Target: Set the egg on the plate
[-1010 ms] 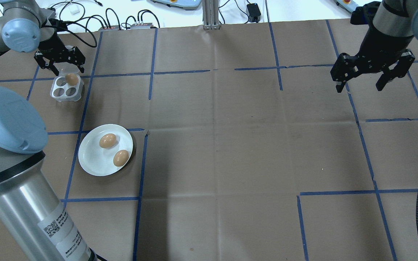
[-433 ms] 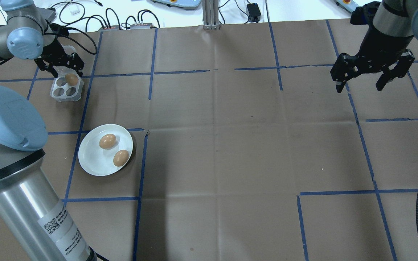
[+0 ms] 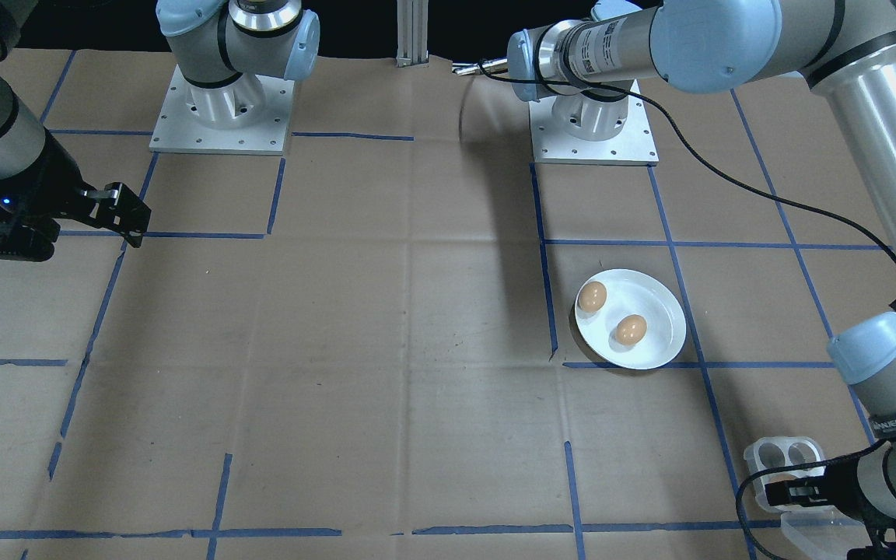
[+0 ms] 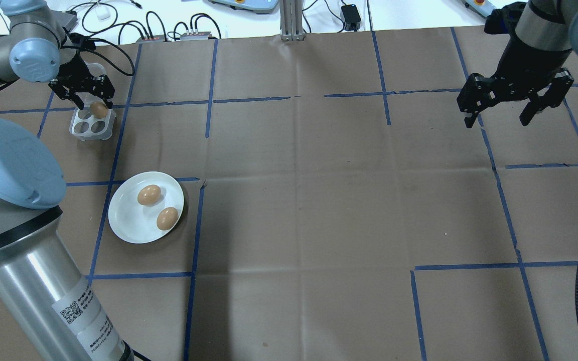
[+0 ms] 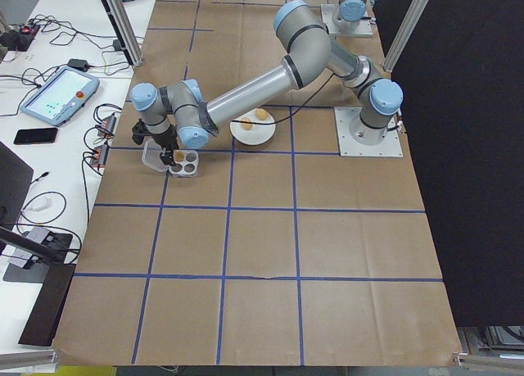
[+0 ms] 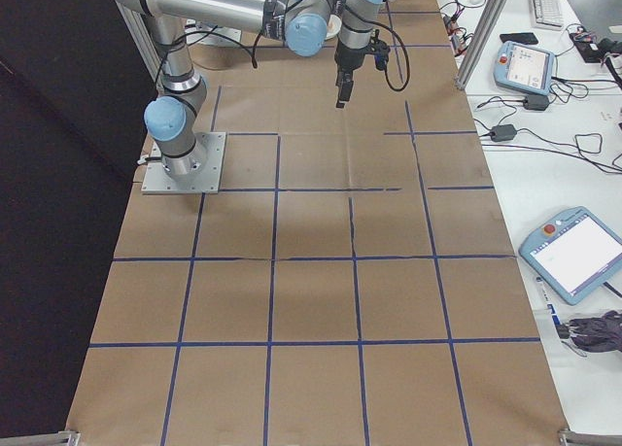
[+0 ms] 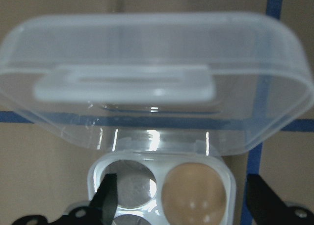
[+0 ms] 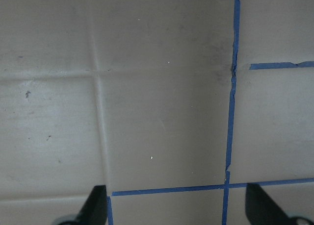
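Brown paper marked with a grid of blue tape (image 4: 210,65) covers the table (image 4: 319,200).

The plate (image 4: 133,223) lies on the robot's left half of the table, well apart from both grippers. Two brown eggs rest on it: one (image 4: 149,194) nearer the far rim, one (image 4: 167,218) beside it toward the right rim. They lie close together but do not touch.

A clear egg tray (image 4: 84,131) stands farther out on the table from the plate, its hinged lid (image 7: 157,73) folded open and standing behind the wells. A third egg (image 4: 99,110) sits in the tray's far right well as seen from overhead. The other wells (image 7: 128,183) that can be seen hold nothing.

The left gripper (image 4: 82,97) hangs directly over the tray. Its jaws are spread apart, with one finger (image 7: 109,195) on each side of the egg in the tray. In the left wrist view the egg lies between the two fingertips, nearer the right one, with a gap on both sides; nothing is gripped.

The right gripper (image 4: 500,114) hangs above bare paper on the far right of the table, well apart from every object. Its jaws are also spread wide and hold nothing.
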`<state>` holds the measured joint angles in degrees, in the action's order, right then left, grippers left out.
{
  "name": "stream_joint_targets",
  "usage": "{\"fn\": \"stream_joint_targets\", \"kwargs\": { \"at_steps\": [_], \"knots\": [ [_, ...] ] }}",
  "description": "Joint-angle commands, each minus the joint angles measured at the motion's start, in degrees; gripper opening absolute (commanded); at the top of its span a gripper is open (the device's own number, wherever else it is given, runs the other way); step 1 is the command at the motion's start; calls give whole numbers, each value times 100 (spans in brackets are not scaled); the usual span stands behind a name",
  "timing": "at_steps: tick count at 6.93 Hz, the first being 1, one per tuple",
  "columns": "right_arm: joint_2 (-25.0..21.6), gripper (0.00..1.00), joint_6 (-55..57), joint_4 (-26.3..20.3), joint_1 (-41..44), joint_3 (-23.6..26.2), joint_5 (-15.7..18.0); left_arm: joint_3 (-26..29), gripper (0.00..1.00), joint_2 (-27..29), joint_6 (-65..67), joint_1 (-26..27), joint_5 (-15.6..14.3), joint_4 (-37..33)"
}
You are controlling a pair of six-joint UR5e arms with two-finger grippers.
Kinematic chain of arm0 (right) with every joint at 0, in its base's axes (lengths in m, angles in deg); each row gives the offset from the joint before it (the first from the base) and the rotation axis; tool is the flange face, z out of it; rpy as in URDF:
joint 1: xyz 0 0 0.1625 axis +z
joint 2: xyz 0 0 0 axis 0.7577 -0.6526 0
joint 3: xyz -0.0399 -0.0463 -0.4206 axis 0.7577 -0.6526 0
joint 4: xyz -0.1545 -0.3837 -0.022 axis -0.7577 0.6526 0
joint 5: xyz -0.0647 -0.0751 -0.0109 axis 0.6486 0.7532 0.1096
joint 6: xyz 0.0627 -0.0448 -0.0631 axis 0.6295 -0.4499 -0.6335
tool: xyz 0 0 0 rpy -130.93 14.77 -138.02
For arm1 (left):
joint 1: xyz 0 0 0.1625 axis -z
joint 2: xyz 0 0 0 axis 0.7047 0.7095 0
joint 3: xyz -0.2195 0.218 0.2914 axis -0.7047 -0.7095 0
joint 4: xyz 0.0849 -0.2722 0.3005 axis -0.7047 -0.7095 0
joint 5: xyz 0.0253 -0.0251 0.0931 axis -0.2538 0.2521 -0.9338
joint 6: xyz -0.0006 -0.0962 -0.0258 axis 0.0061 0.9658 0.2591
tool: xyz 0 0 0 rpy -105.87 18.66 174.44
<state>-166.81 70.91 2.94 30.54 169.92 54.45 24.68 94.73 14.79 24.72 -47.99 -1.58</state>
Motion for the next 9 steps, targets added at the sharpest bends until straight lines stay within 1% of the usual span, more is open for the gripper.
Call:
{"fn": "stream_joint_targets", "kwargs": {
  "at_steps": [1, 3, 4, 5, 6, 7, 8, 9],
  "knots": [
    [0, 100, 0, -4, 0, 0, 0, -12, 63, -38, 2, 0, 0, -83],
    [0, 100, 0, -4, 0, 0, 0, -12, 50, -20, 11, 0, 0, -162],
    [0, 100, 0, 5, 0, 0, 0, -12, 45, -29, 11, 0, 0, -171],
    [0, 100, 0, 5, 0, 0, 0, 14, 32, -72, 11, 0, -9, -275],
    [0, 100, 0, -4, 0, 0, 0, 15, 26, -82, 11, 0, -9, -285],
    [0, 100, 0, -4, 0, 0, 0, 75, 23, -90, 11, 0, -18, -329],
    [0, 100, 0, 5, 0, 0, 0, 128, 23, -238, 11, 0, -26, -503],
    [0, 100, 0, -4, 0, 0, 0, 137, 22, -510, 11, 0, -27, -792]
  ]
}}
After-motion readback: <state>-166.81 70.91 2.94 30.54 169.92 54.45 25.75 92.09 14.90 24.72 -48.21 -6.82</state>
